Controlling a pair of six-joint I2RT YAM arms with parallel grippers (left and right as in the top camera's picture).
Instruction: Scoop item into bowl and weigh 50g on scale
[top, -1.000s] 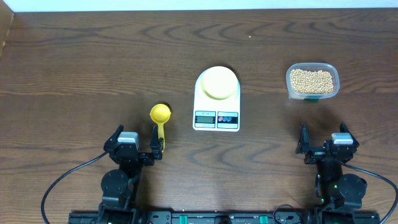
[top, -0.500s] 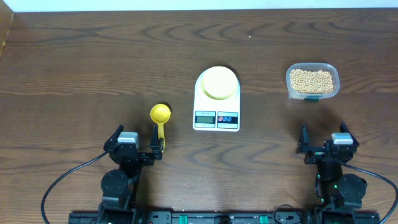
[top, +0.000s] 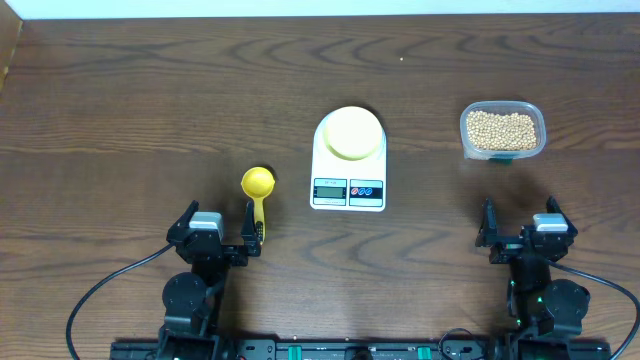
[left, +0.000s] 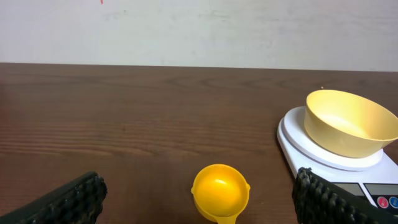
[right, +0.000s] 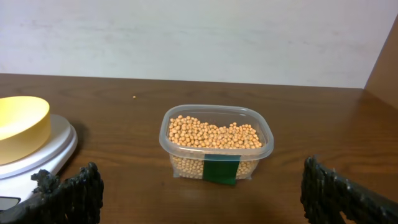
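The white scale (top: 348, 175) stands mid-table with the pale yellow bowl (top: 351, 132) on its platform; the bowl (left: 348, 121) looks empty. Tan beans (top: 502, 128) fill a clear tub (top: 466, 133) at the right. A bright yellow scoop (top: 258, 183) lies left of the scale, handle toward me. My left gripper (top: 219, 212) rests open at the near edge, the scoop (left: 221, 190) just ahead between its fingers, untouched. My right gripper (top: 520, 212) is open and holds nothing, with the tub (right: 216, 163) and beans (right: 214, 134) ahead of it.
Bare dark wood table (top: 150, 110) stretches across the left and back. A pale wall (left: 199, 31) rises behind the far edge. In the right wrist view the scale (right: 53, 146) and bowl (right: 22, 124) sit at the left.
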